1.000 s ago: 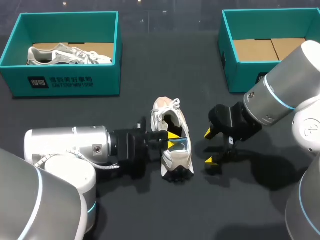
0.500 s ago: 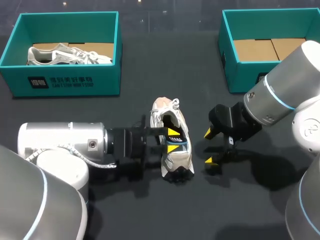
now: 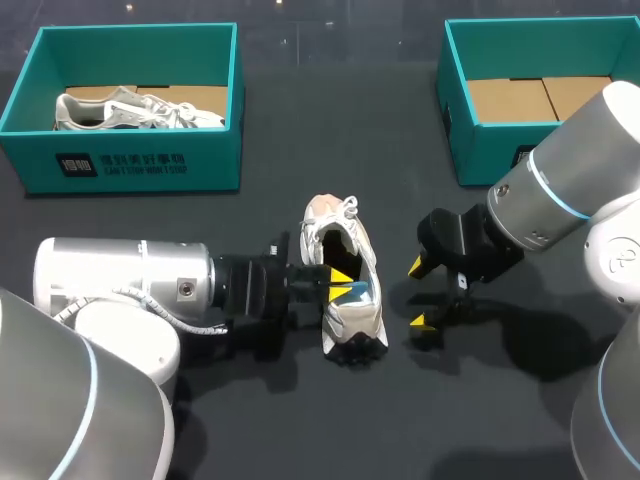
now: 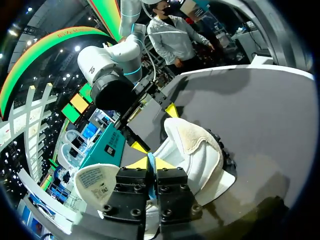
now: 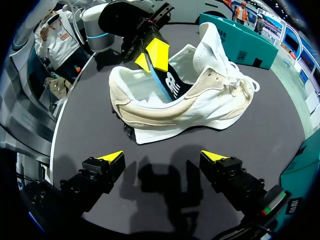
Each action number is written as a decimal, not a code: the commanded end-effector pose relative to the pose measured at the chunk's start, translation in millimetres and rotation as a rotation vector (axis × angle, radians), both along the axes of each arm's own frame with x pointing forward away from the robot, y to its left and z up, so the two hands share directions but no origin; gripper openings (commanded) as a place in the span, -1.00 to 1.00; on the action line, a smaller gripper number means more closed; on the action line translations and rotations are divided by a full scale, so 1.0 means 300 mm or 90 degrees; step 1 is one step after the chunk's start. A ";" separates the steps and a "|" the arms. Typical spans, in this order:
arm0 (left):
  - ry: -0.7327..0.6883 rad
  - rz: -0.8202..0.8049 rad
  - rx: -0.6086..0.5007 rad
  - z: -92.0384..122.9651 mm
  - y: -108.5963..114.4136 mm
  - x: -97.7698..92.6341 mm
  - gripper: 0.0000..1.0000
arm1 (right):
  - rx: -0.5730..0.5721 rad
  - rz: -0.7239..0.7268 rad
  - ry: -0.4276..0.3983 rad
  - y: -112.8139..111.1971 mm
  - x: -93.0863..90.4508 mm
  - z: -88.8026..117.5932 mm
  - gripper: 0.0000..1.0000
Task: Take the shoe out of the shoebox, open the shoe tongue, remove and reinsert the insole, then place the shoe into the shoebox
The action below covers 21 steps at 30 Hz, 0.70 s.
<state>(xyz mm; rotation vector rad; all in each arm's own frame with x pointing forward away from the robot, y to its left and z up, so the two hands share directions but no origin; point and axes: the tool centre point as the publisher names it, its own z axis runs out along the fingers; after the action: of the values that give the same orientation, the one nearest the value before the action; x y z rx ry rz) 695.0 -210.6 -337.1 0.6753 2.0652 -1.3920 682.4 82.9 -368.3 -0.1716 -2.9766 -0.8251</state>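
A white sneaker (image 3: pixel 345 300) lies on the dark table between my two grippers, its tongue pulled open. My left gripper (image 3: pixel 340 283) reaches into the shoe's mouth from the left and is shut on the edge of the insole (image 5: pixel 167 90), dark with a blue rim, which stands up out of the shoe (image 5: pixel 200 100). In the left wrist view the fingertips (image 4: pixel 151 162) pinch the thin blue edge, with the shoe (image 4: pixel 200 150) just ahead. My right gripper (image 3: pixel 420 295) stands open just right of the sneaker, holding nothing; its tips (image 5: pixel 112 156) straddle bare table.
A teal shoebox (image 3: pixel 130 165) at the back left holds a second white sneaker (image 3: pixel 135 108). Another teal shoebox (image 3: pixel 480 150) at the back right shows only its cardboard floor. My right arm's gripper (image 4: pixel 155 115) shows beyond the shoe in the left wrist view.
The left gripper's fingers parted briefly inside the shoe and have closed again on the insole edge. Its arm shifted slightly. The right arm and shoe stayed put.
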 end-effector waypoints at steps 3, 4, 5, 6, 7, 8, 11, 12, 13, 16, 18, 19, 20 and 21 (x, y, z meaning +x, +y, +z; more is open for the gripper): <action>0.007 0.016 0.031 -0.041 -0.056 0.009 -1.00 | 0.001 0.000 -0.001 -0.001 -0.004 -0.002 1.00; 0.010 0.012 0.029 -0.032 -0.052 0.002 -1.00 | 0.001 0.000 -0.001 -0.001 -0.004 -0.002 1.00; 0.017 0.008 0.025 -0.021 -0.047 -0.005 -1.00 | 0.001 0.000 -0.001 -0.001 -0.004 -0.002 1.00; 0.024 0.005 0.023 -0.010 -0.041 -0.010 -1.00 | 0.001 0.000 -0.001 -0.001 -0.004 -0.002 1.00; 0.030 0.003 0.022 0.002 -0.034 -0.015 -1.00 | 0.001 0.000 -0.001 -0.001 -0.004 -0.002 1.00; 0.036 0.002 0.020 0.014 -0.028 -0.020 -0.91 | 0.001 0.000 -0.001 -0.001 -0.004 -0.002 1.00; 0.055 -0.008 0.014 0.055 -0.007 -0.030 -0.54 | 0.001 0.000 -0.001 -0.001 -0.004 -0.002 1.00; 0.058 -0.010 0.014 0.062 -0.004 -0.032 -0.51 | 0.001 0.000 -0.001 -0.001 -0.004 -0.002 1.00; 0.062 -0.013 0.016 0.075 0.003 -0.033 -0.48 | 0.001 0.000 -0.001 -0.001 -0.004 -0.002 1.00; 0.067 -0.021 0.025 0.096 0.017 -0.039 -0.46 | 0.001 0.000 -0.001 -0.001 -0.004 -0.002 1.00; 0.078 -0.031 0.031 0.116 0.025 -0.039 -0.45 | 0.001 0.000 -0.001 -0.001 -0.004 -0.002 1.00; 0.080 -0.035 0.035 0.124 0.027 -0.038 -0.44 | 0.001 0.000 -0.001 -0.001 -0.004 -0.002 1.00; 0.087 -0.042 0.039 0.131 0.030 -0.038 -0.44 | 0.001 0.000 -0.001 -0.001 -0.004 -0.002 1.00; 0.092 -0.049 0.042 0.138 0.031 -0.037 -0.44 | 0.001 0.000 -0.001 -0.001 -0.004 -0.002 1.00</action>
<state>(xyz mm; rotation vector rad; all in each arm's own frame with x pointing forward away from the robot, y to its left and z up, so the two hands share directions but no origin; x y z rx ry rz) 682.7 -214.0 -307.9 0.6606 2.1812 -1.4606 682.3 83.0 -368.3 -0.1714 -2.9766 -0.8252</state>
